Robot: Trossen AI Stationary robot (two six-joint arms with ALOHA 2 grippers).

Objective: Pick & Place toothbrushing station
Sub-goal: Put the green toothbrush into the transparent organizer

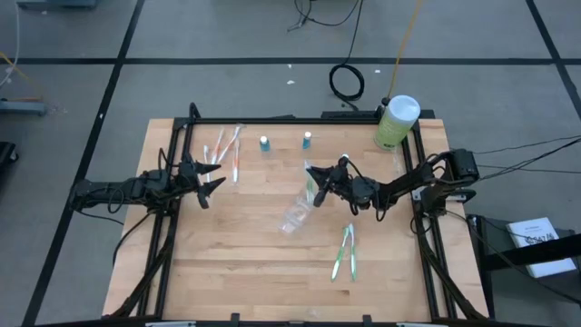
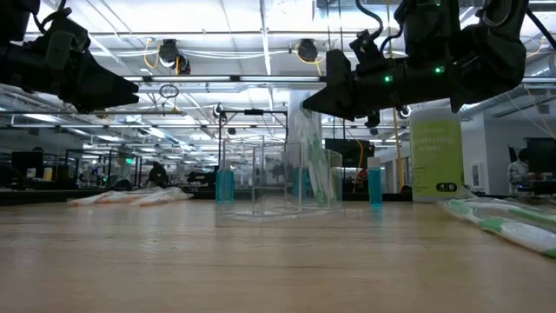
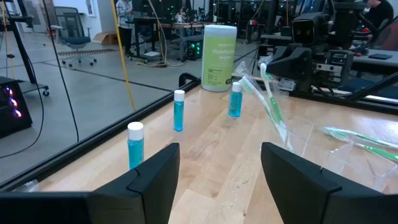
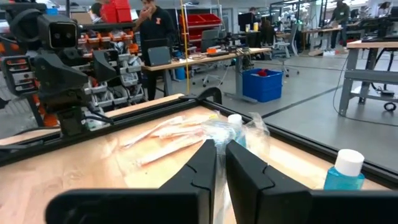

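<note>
From above, my right pincer [image 1: 315, 179] sits near the middle of the surface [image 1: 245, 263], its fingers pressed together on a wrapped green-white toothbrush [image 1: 319, 193] that hangs over the clear plastic holder [image 1: 296, 216], which lies just toward seven o'clock of it; I judge the brush is held there so it can go down into the holder; two more green-white toothbrushes [image 1: 345, 252] lie toward five o'clock, the pink-white toothbrushes [image 1: 227, 150] toward ten o'clock, and two blue tubes [image 1: 264, 143] stand along the twelve o'clock edge, all well apart from the holder and not yet collected; the pale-green canister [image 1: 395, 123] at one o'clock is no part of the job; my left pincer [image 1: 212, 179] waits at nine o'clock with its fingers spread, beside the pink brushes. From table height, the holder [image 2: 265, 178] stands upright on the wood, the wrapped brush [image 2: 314, 165] dangling at its right-hand side, seemingly into its far compartment, though I cannot be sure. Past my left fingers [image 3: 155, 180], set wide apart with nothing between them, the brush [image 3: 273, 102] slants down from the other arm. Past my right fingers [image 4: 202, 168], nearly closed, crinkled wrapping [image 4: 239, 134] shows the grip is on the packet's end.
</note>
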